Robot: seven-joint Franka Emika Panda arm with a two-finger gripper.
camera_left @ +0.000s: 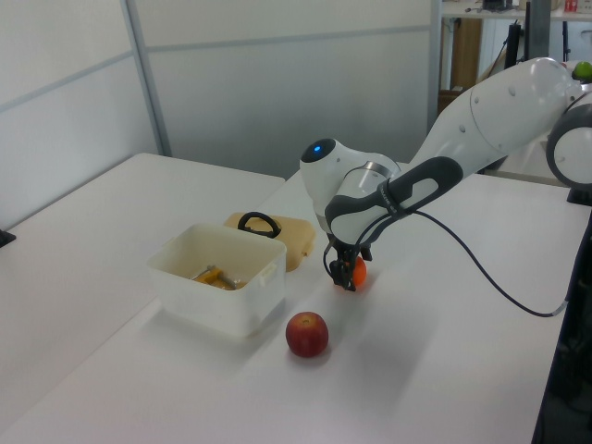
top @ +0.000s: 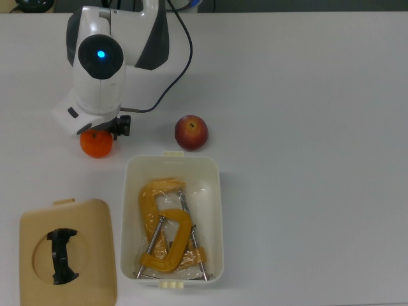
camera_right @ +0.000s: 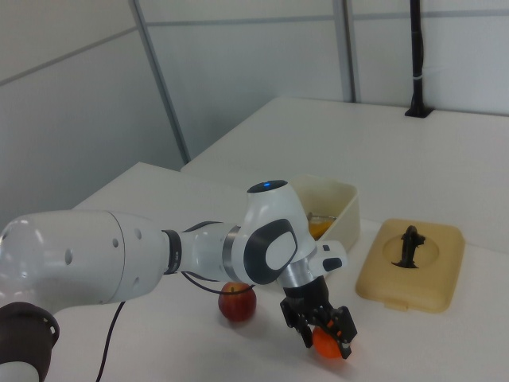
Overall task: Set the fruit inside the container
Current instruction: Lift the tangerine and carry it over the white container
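Fingers of my black two-finger gripper [camera_right: 322, 329] straddle the small round bright orange citrus [camera_right: 327, 342], one on each side, spread apart around it while it sits on the white table [top: 319, 127]. From the top view I see only the fruit's lower half under the arm's white wrist. The red-yellow apple [top: 191, 132] rests just beyond the short end of the deep white rectangular plastic tub [top: 217, 210], not touching it. Yellow metal clamps [top: 167, 229] lie inside the tub. The flat tan lid with a black handle [top: 67, 252] lies at the tub's side on the top view's left.
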